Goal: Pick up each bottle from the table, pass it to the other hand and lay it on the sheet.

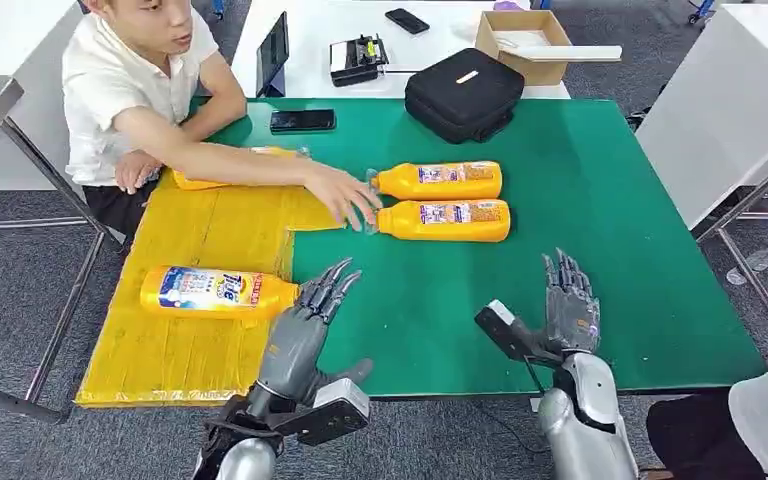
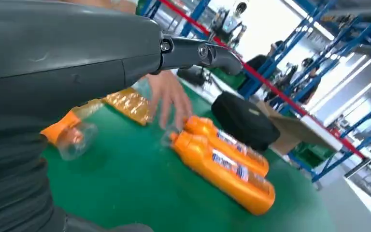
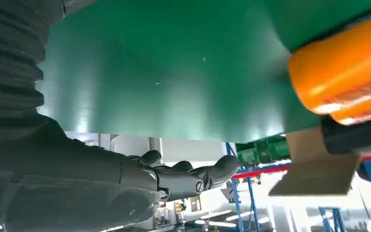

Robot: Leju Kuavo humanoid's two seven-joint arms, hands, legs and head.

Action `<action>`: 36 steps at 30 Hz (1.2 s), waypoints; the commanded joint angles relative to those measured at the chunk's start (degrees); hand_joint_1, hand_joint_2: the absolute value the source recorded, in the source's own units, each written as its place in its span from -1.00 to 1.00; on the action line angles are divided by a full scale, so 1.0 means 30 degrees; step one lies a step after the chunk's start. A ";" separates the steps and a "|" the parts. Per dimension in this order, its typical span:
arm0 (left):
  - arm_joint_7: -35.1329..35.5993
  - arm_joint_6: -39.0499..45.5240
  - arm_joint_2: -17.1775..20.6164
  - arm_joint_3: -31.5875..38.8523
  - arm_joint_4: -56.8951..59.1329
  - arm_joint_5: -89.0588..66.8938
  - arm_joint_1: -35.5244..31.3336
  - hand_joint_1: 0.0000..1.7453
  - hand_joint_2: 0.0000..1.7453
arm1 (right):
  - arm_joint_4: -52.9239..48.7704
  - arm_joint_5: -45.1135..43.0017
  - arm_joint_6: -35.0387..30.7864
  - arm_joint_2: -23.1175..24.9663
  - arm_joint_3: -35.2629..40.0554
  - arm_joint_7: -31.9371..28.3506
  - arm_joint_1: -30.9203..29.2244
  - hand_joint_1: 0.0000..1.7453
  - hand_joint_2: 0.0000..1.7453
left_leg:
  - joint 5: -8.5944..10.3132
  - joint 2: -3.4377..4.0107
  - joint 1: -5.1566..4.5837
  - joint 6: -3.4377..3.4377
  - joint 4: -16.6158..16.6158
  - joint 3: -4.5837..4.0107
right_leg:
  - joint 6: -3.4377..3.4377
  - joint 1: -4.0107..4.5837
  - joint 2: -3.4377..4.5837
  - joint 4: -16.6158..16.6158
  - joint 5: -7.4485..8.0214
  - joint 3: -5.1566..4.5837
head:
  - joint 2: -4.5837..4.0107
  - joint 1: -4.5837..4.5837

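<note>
Two orange bottles (image 1: 441, 180) (image 1: 444, 220) lie side by side on the green table (image 1: 580, 190), a person's hand (image 1: 345, 195) at their caps. One labelled bottle (image 1: 218, 292) lies on the yellow sheet (image 1: 210, 235), beside the left hand (image 1: 305, 325), fingers released. Right hand (image 1: 570, 305) also spread, holding nothing, over the table.

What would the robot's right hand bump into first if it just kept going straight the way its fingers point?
Probably nothing soon. The right hand points away from the robot over bare green table; the two orange bottles lie off to its left, though depth is hard to judge.
</note>
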 commanded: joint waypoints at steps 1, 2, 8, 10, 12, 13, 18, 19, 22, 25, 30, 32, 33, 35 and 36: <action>0.0179 -0.0099 -0.1180 -0.0236 0.1560 0.0779 0.0033 -1.00 1.00 | 0.4570 0.0168 0.0712 -0.1199 0.0711 0.0224 -0.2187 -1.00 1.00 | -0.0032 0.0054 0.0008 0.0003 -0.0011 0.0068 | -0.0056 0.0022 0.0030 -0.0025 -0.0014 0.0066 | 0.0000 -0.0007; 0.0201 0.0116 -0.1176 -0.0220 0.1385 0.0728 0.0033 -1.00 1.00 | 0.4718 0.0251 0.0754 -0.1141 0.0882 0.0244 -0.2330 -1.00 1.00 | -0.0045 0.0069 0.0010 0.0005 -0.0009 0.0092 | -0.0072 0.0029 0.0038 -0.0028 -0.0023 0.0089 | 0.0000 -0.0007; 0.0079 0.0829 -0.1047 -0.0349 0.0976 0.0231 0.0050 -1.00 1.00 | 0.4903 0.0380 0.0789 -0.1044 0.1323 0.0392 -0.2521 -1.00 1.00 | -0.0018 0.0039 0.0015 0.0003 0.0003 0.0014 | -0.0037 0.0020 0.0023 -0.0005 -0.0008 0.0022 | 0.0000 -0.0007; 0.0079 0.0829 -0.1047 -0.0349 0.0976 0.0231 0.0050 -1.00 1.00 | 0.4903 0.0380 0.0789 -0.1044 0.1323 0.0392 -0.2521 -1.00 1.00 | -0.0017 0.0034 0.0009 0.0004 -0.0001 0.0023 | -0.0048 0.0014 0.0014 -0.0009 -0.0011 0.0029 | 0.0000 -0.0007; 0.0001 0.1217 -0.0984 -0.0437 0.0963 -0.0119 0.0042 -1.00 1.00 | 0.5030 0.0501 0.0783 -0.1105 0.1514 0.0430 -0.2596 -1.00 1.00 | -0.0056 0.0089 0.0017 0.0007 0.0010 0.0103 | -0.0110 0.0035 0.0045 -0.0016 -0.0031 0.0106 | 0.0000 -0.0007; -0.0041 0.1497 -0.0964 -0.0491 0.0947 -0.0323 0.0014 -1.00 1.00 | 0.5248 0.0604 0.0806 -0.1091 0.1676 0.0475 -0.2805 -1.00 1.00 | -0.0026 0.0035 0.0009 0.0004 0.0002 0.0037 | -0.0057 0.0017 0.0015 -0.0008 -0.0018 0.0048 | 0.0000 0.0000; -0.0062 0.1759 -0.0900 -0.0670 0.0766 -0.0510 -0.0030 -1.00 1.00 | 0.5727 0.1441 0.0463 -0.0855 0.2969 0.0721 -0.3718 -1.00 1.00 | -0.0037 0.0089 0.0017 0.0001 0.0006 0.0043 | -0.0063 0.0026 0.0065 -0.0006 -0.0011 0.0042 | 0.0000 0.0000; -0.0055 0.1775 -0.0903 -0.0661 0.0752 -0.0513 -0.0020 -1.00 1.00 | 0.5643 0.1534 0.0490 -0.0797 0.3139 0.0710 -0.3744 -1.00 1.00 | -0.0028 0.0102 0.0016 -0.0001 0.0005 0.0025 | -0.0052 0.0023 0.0083 -0.0003 -0.0002 0.0016 | 0.0000 -0.0007; -0.0043 0.1843 -0.0873 -0.0548 0.0656 -0.0545 0.0119 -1.00 1.00 | 0.4562 0.1796 0.0769 -0.0685 0.4266 0.0778 -0.3368 -1.00 1.00 | -0.0041 0.0114 0.0014 -0.0001 0.0008 0.0061 | -0.0078 0.0026 0.0086 0.0003 -0.0018 0.0048 | 0.0000 -0.0007; -0.0044 0.1839 -0.0882 -0.0567 0.0755 -0.0538 0.0061 -1.00 1.00 | 0.4770 0.1194 0.1582 -0.0808 0.4902 0.0846 -0.3527 -1.00 1.00 | -0.0041 0.0103 0.0016 0.0000 0.0008 0.0050 | -0.0068 0.0027 0.0081 0.0005 -0.0020 0.0040 | 0.0000 -0.0007; -0.0226 0.1824 -0.0856 -0.0963 0.0875 -0.0367 -0.0257 -1.00 1.00 | 0.8464 0.0607 0.1018 -0.1439 0.4641 0.1277 -0.5331 -1.00 1.00 | -0.0032 0.0085 0.0012 0.0010 0.0012 0.0057 | -0.0063 0.0022 0.0064 -0.0002 -0.0014 0.0058 | 0.0000 -0.0007; -0.0201 0.1798 -0.0827 -0.0986 0.0862 -0.0311 -0.0273 -1.00 1.00 | 0.8779 0.0530 0.1152 -0.1390 0.4532 0.1273 -0.5549 -1.00 1.00 | -0.0023 0.0067 0.0008 0.0010 0.0007 0.0053 | -0.0063 0.0016 0.0046 -0.0005 -0.0013 0.0057 | 0.0000 -0.0007; -0.0179 0.1751 -0.0819 -0.0982 0.0927 -0.0272 -0.0241 -1.00 1.00 | 0.8990 0.0620 0.1157 -0.1364 0.4569 0.1291 -0.5632 -1.00 1.00 | -0.0012 0.0055 0.0008 0.0005 0.0007 0.0021 | -0.0045 0.0011 0.0044 0.0000 -0.0005 0.0022 | 0.0000 -0.0007; -0.0152 0.1584 -0.0829 -0.0990 0.1050 -0.0146 -0.0276 -1.00 1.00 | 0.9289 0.0511 0.1256 -0.1267 0.4462 0.1232 -0.5727 -1.00 1.00 | -0.0013 0.0049 0.0006 0.0003 0.0001 0.0031 | -0.0051 0.0010 0.0037 -0.0006 -0.0008 0.0036 | 0.0000 -0.0007; -0.0152 0.1585 -0.0841 -0.1014 0.1151 -0.0148 -0.0320 -1.00 1.00 | 0.9556 0.0612 0.1362 -0.1278 0.4534 0.1253 -0.5799 -1.00 1.00 | -0.0028 0.0075 0.0016 0.0001 0.0006 0.0058 | -0.0075 0.0025 0.0053 -0.0010 -0.0013 0.0061 | 0.0000 0.0000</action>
